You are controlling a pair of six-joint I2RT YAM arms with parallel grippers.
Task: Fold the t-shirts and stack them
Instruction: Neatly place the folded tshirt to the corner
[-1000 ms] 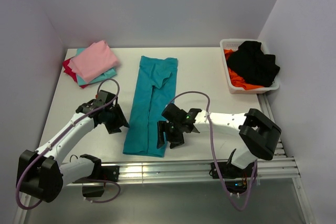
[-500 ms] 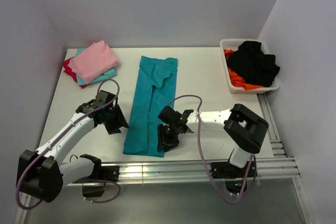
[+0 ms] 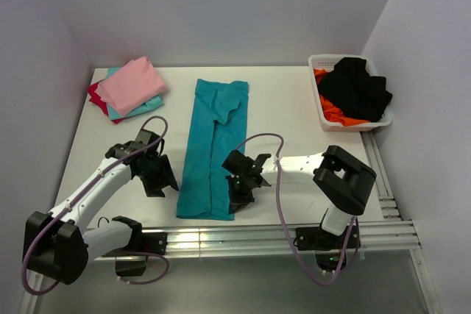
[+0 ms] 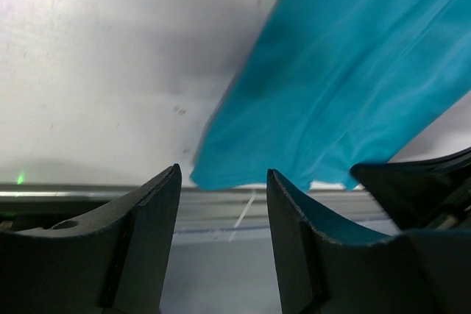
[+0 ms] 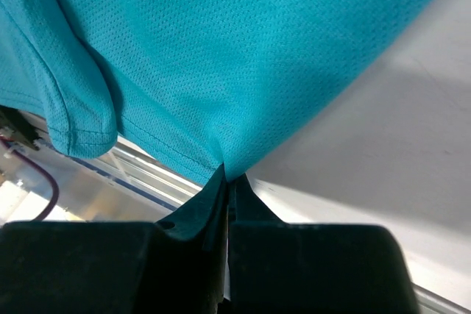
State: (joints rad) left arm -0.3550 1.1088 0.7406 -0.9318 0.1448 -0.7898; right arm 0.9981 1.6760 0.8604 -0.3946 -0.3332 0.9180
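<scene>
The teal t-shirt [image 3: 212, 145] lies folded into a long strip down the middle of the table. My right gripper [image 3: 235, 198] is at the strip's near right edge, shut on it. In the right wrist view the jaws [image 5: 229, 176] pinch a fold of the teal mesh cloth [image 5: 221, 49]. My left gripper [image 3: 165, 182] stands open just left of the strip's near end, apart from it. In the left wrist view nothing lies between its fingers [image 4: 224, 171], and the teal t-shirt [image 4: 346, 86] lies beyond them. At the far left is a stack of folded t-shirts, pink [image 3: 132, 84] over lighter teal [image 3: 149, 105] and red [image 3: 96, 95].
A white mesh basket [image 3: 329, 57] at the far right holds black [image 3: 357, 90] and orange [image 3: 335, 112] clothes. A metal rail [image 3: 257, 237] runs along the table's near edge, just below the shirt's hem. Walls close in the table on the left, back and right.
My right gripper has gone from open to shut on the teal shirt's near right edge. My left gripper has shifted slightly toward the table's near edge, still open.
</scene>
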